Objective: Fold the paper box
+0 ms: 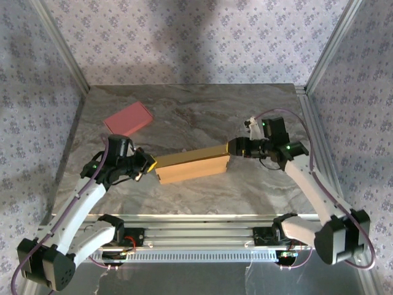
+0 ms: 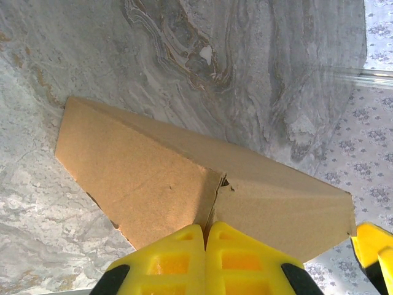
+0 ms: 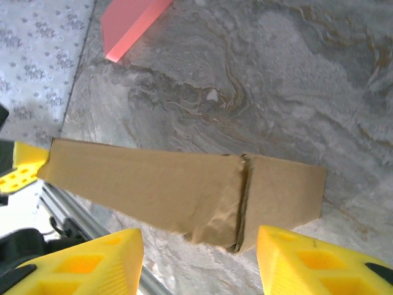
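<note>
The paper box [image 1: 191, 165] lies near the middle of the marbled surface [image 1: 202, 117] as a long, closed brown cardboard shape. It is slightly slanted, with its right end further back. The left pincer [image 1: 149, 163] sits at the box's left end, clenched, its tips against the cardboard where two panels meet; no cardboard shows between the fingers. The right pincer [image 1: 235, 148] is at the opposite end, released. Its yellow fingers [image 3: 116, 258] stand apart on either side of the crumpled end seam without gripping it. A pink flat rectangle [image 1: 128, 118] lies well apart at the back left.

The step in hand looks like seating the end flaps. To do it well, the left pincer should serve as a fixed stop so the box cannot slide. The right one should meet the seam squarely and press along the box's long axis, up at its top edge. A skewed push would likely deepen the crumple or swing the box round.
</note>
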Controlling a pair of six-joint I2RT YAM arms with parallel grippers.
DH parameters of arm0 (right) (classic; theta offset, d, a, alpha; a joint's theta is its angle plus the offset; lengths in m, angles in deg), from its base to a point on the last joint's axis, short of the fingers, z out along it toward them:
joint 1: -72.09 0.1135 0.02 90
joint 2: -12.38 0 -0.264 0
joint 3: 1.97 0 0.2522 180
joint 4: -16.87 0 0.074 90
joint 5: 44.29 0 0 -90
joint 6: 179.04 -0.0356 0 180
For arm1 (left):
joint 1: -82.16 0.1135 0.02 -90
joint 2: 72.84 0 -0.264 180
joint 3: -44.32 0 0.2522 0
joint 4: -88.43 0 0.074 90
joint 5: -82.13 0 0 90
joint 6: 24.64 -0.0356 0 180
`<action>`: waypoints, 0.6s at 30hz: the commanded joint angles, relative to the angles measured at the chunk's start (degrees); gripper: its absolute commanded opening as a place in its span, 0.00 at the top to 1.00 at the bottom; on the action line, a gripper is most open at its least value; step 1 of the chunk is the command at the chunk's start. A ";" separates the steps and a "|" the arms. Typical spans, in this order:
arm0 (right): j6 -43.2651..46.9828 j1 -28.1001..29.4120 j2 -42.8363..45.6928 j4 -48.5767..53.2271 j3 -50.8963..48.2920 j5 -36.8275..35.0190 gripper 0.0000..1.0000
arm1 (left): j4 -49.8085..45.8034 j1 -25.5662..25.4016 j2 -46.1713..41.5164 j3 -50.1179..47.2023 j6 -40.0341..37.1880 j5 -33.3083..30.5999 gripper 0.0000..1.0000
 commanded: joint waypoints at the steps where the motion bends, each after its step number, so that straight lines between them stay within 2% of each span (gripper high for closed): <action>1: -3.12 -0.21 -3.68 2.19 3.48 4.58 0.49 | -5.60 0.14 1.75 -0.33 -1.37 -1.11 1.00; 4: -2.14 0.09 -5.84 3.30 4.10 3.82 0.51 | -5.60 0.18 2.08 -0.03 -1.57 -1.11 1.00; 9: -2.31 -1.39 -6.28 3.38 2.10 3.25 0.68 | -5.75 0.19 2.14 0.00 -1.67 -1.29 1.00; 18: -1.65 -2.34 -5.90 2.58 -2.78 3.11 0.83 | -6.24 0.12 2.20 -0.48 -2.25 -1.14 1.00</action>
